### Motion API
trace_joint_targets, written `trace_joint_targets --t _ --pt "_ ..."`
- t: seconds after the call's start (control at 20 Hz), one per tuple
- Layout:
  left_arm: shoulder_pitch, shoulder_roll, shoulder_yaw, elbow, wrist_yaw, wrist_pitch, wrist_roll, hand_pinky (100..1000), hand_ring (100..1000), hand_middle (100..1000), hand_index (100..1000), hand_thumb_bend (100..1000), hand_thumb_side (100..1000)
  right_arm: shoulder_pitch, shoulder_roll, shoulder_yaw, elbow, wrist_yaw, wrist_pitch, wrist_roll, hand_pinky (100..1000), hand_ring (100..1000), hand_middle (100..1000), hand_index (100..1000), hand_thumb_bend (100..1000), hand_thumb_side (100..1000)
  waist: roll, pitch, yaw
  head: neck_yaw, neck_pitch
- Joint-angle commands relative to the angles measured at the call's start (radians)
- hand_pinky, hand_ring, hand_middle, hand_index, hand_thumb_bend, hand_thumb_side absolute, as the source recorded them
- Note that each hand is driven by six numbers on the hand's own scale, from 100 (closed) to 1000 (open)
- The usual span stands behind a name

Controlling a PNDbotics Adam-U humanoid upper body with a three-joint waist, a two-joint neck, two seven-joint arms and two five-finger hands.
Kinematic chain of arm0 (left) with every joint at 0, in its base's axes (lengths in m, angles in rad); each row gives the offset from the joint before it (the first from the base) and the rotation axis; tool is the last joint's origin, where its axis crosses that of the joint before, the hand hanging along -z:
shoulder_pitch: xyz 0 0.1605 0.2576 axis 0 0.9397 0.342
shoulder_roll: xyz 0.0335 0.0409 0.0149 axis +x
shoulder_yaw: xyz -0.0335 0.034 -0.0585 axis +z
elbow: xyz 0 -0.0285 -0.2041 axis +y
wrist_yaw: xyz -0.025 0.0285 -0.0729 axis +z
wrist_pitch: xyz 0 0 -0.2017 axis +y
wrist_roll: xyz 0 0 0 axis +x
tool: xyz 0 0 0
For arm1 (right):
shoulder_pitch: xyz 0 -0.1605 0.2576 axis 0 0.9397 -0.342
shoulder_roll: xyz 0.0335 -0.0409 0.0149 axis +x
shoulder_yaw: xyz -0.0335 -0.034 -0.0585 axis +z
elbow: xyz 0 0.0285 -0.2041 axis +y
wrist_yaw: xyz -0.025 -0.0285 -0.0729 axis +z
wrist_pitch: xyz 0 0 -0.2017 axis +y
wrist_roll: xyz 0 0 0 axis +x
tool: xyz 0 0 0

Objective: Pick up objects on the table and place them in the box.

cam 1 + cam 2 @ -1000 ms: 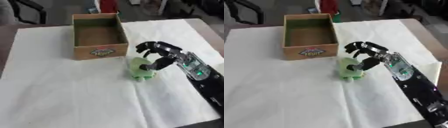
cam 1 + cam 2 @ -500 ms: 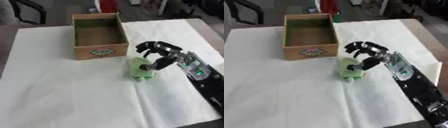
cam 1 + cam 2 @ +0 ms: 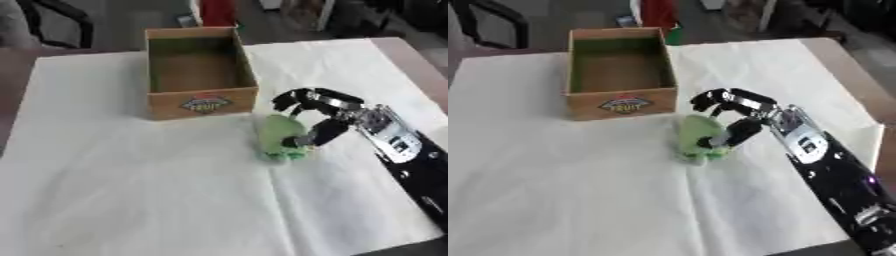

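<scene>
- Surface (image 3: 131, 190) draped in a white cloth, tilted a little in both views.
- Right arm (image 3: 833, 175) reaching in from the lower right corner, forearm stretched diagonally toward the middle.
- Open cardboard box (image 3: 198, 70) with a fruit label on its front wall, standing at the far left-centre.
- Right hand (image 3: 325, 113) arched over the toy, fingers curled above, thumb pressed to its side, not clasping it.
- Green soft toy (image 3: 280, 137) resting on the cloth just right of the box's front corner, apart from it.
</scene>
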Motion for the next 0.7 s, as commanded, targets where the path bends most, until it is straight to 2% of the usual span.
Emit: trace_joint_targets --t 0.05,0.35,0.45,0.5,0.65,0.7 --pt "-0.007 0.022 0.008 -0.011 -0.003 -0.001 0.001 744 673 604 629 226 426 -0.013 -0.037 -0.018 -0.021 0.059 -0.006 0.036 726 855 793 886 521 205 0.002 -0.018 0.0 -0.004 -0.002" --pt "-0.007 0.022 0.008 -0.011 -0.003 -0.001 0.001 744 673 604 629 225 426 -0.014 -0.036 -0.027 -0.035 0.162 -0.027 0.043 731 849 785 877 499 151 0.002 -0.018 -0.002 -0.005 -0.002" --pt "-0.007 0.022 0.008 -0.011 -0.003 -0.001 0.001 743 674 604 629 225 426 -0.014 -0.035 -0.028 -0.037 0.186 -0.035 0.034 730 839 767 859 474 100 0.002 -0.018 -0.002 -0.005 -0.002" --pt "-0.007 0.022 0.008 -0.011 -0.003 -0.001 0.001 743 674 604 629 224 427 -0.014 -0.035 -0.029 -0.037 0.197 -0.038 0.029 723 820 731 833 430 100 0.002 -0.018 -0.002 -0.005 -0.002" --pt "-0.006 0.022 0.008 -0.011 -0.003 -0.001 0.001 743 674 604 630 224 427 -0.015 -0.033 -0.03 -0.035 0.22 -0.044 0.008 715 802 672 794 384 100 0.003 -0.018 -0.002 -0.006 -0.002" --pt "-0.006 0.022 0.008 -0.011 -0.003 -0.001 0.001 744 674 605 630 224 427 -0.015 -0.033 -0.031 -0.034 0.223 -0.045 -0.001 701 783 595 715 345 100 0.003 -0.018 -0.003 -0.006 -0.002"
